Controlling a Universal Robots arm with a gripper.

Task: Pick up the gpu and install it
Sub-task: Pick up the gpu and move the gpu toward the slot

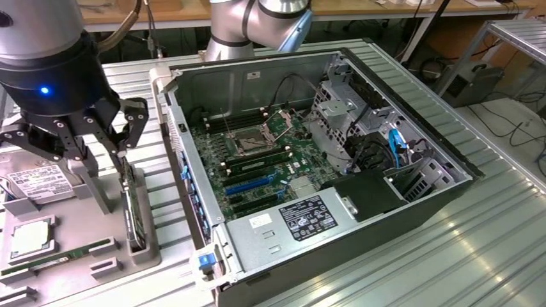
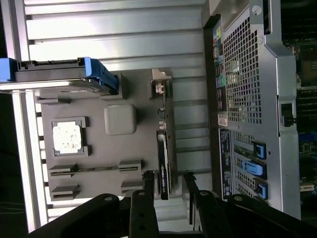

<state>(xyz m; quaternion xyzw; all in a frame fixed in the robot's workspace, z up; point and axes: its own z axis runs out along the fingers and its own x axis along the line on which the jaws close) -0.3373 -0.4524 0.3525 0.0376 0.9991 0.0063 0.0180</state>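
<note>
The gpu stands on its edge in a slot of the grey parts tray, at the exterior view's left. In the wrist view I look straight down on the gpu as a thin dark strip, with its silver bracket at the far end. My gripper hangs just above it, open. One fingertip is on each side of the card's near end, and neither touches it. The open computer case lies beside the tray, its motherboard showing blue expansion slots.
The tray also carries a hard drive with blue rails, a processor, a green memory stick and a square grey post. The case's perforated rear wall stands close to the gpu. Ribbed metal table all around.
</note>
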